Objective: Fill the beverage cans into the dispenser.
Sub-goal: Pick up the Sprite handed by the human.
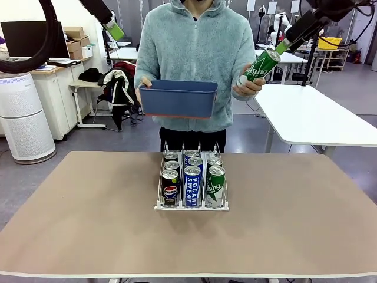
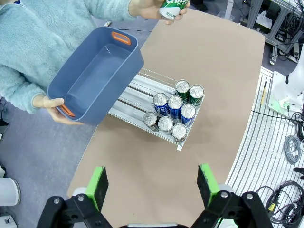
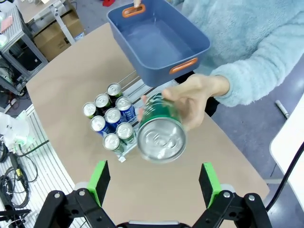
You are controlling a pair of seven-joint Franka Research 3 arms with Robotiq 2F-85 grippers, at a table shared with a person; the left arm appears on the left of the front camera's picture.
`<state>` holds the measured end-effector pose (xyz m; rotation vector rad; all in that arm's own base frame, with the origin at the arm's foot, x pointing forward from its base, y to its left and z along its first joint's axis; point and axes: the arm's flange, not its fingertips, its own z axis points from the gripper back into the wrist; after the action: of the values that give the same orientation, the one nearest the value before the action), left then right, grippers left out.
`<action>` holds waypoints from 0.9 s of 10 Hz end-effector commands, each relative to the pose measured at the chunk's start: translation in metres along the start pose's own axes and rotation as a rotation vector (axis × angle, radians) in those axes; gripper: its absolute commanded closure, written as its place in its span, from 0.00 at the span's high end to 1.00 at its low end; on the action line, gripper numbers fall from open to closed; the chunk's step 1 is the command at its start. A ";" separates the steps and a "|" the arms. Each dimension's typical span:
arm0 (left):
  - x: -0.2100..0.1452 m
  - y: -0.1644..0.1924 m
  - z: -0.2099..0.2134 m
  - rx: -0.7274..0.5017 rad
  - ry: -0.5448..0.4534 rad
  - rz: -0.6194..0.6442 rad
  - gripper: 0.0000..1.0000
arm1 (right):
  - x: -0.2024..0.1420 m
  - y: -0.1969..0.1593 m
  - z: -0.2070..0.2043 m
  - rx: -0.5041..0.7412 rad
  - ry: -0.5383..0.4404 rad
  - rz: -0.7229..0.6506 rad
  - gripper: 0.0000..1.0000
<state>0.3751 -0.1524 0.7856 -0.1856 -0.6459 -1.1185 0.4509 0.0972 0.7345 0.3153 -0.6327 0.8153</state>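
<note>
Right wrist view is showing a hand point(image 3: 202, 97) holding out a green can point(image 3: 160, 130); it is looking hard, smooth and slippery, so the right gripper point(image 3: 154, 183), fingers wide apart, should be squeezing its round middle; the left gripper point(image 2: 153, 185) is gaping too

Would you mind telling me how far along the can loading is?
Done: eight cans stand in the dispenser, and the blue bin is empty. In hand: the person's hand offers a green can toward the open right tool. Left: taking that can and racking it.
</note>
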 end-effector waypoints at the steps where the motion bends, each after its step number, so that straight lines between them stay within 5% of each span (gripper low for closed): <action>1: -0.005 0.001 -0.001 0.005 -0.004 -0.011 1.00 | 0.005 -0.015 -0.013 -0.012 -0.016 0.021 1.00; 9: -0.005 0.001 -0.001 0.005 -0.004 -0.011 1.00 | 0.016 -0.024 -0.054 0.045 -0.054 0.008 1.00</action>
<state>0.3751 -0.1524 0.7856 -0.1856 -0.6459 -1.1185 0.4956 0.1140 0.7051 0.3593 -0.6281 0.8163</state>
